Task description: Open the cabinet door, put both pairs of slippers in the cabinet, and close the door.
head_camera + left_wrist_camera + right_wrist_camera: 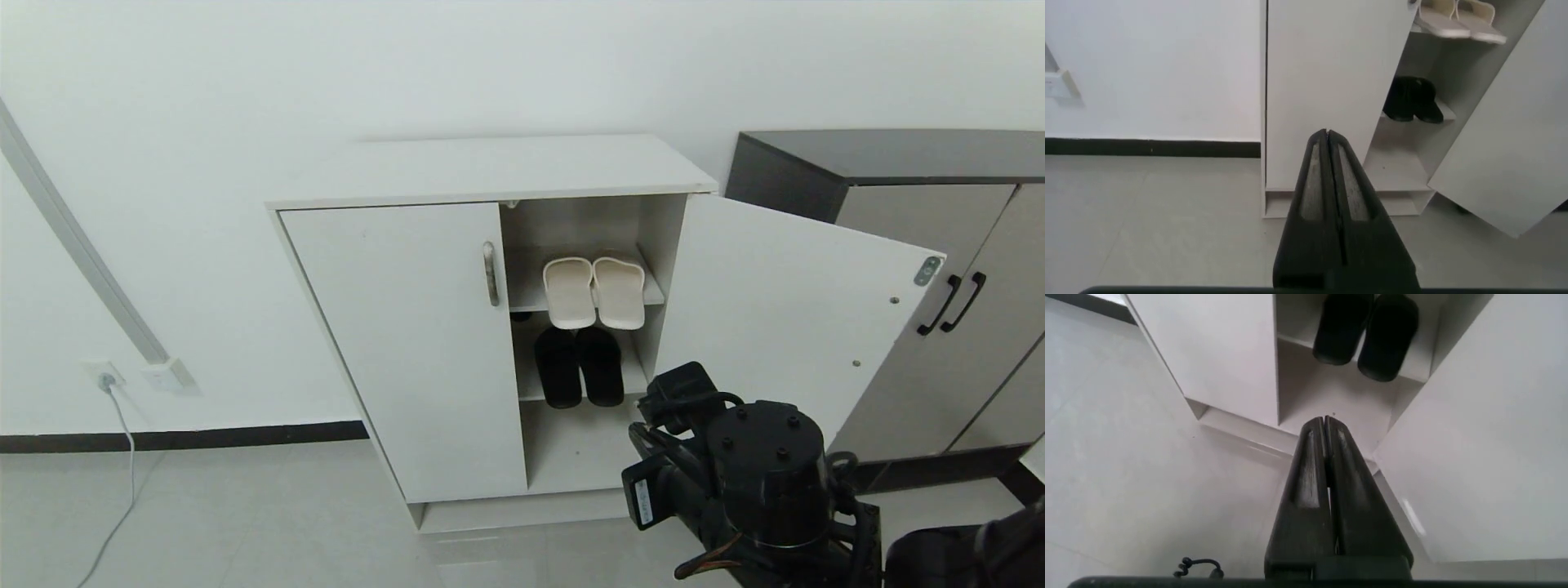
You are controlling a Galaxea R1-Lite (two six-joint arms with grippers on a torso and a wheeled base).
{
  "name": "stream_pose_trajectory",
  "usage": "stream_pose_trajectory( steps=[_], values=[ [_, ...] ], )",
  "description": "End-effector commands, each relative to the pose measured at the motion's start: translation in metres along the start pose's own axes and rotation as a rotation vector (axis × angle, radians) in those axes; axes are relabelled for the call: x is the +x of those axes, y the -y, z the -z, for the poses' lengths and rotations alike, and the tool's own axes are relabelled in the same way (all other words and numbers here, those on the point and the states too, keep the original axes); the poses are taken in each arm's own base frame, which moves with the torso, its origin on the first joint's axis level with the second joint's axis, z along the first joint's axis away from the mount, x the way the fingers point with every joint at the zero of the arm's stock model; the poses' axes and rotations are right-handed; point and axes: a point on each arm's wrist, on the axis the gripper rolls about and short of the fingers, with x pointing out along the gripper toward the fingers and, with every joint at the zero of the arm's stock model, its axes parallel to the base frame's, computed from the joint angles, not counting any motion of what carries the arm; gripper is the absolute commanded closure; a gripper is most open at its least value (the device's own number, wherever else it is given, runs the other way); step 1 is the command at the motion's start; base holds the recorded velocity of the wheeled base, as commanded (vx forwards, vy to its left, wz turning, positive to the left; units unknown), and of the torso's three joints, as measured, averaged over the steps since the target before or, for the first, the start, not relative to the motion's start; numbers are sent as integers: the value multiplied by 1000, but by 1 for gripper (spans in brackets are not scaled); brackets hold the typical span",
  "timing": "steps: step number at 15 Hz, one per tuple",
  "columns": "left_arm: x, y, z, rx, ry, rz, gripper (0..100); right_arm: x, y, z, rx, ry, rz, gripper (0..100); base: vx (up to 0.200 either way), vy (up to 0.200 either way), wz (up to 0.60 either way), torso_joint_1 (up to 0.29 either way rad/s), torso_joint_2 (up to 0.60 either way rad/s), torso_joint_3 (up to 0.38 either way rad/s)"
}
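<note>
Wall socket [104,378] with a grey cable [122,457] hanging to the floor, low on the white wall at far left. Left gripper [1327,135]: jaws pressed flat together, held above the floor tiles, facing the lower part of the closed door. White cabinet [490,167]: left door [408,343] closed, metal handle [490,273] upright at its inner edge. Open compartment: white slippers [594,291] side by side on the upper shelf; black slippers [579,367] side by side on the shelf below. Right door [784,310] is swung wide open to the right. Right gripper [1328,422]: jaws closed against each other, low before the open compartment, with the black slippers beyond it and the open door just beside it. Dark cabinet [898,155] with two black handles [951,304] stands at far right, behind the open door.
</note>
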Motion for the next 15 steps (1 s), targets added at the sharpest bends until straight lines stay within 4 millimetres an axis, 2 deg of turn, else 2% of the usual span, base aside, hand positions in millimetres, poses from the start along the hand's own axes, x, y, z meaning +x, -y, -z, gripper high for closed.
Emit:
stream_pose_trajectory(
  steps=[1, 15],
  values=[
    [0, 0, 0, -1, 1, 1, 100, 0, 0, 0, -1, 0, -2, 100, 0, 0, 0, 154, -471, -330],
    [0, 0, 0, 1, 1, 1, 100, -1, 4, 2, -3, -8, -19, 100, 0, 0, 0, 200, -513, -316]
  ],
)
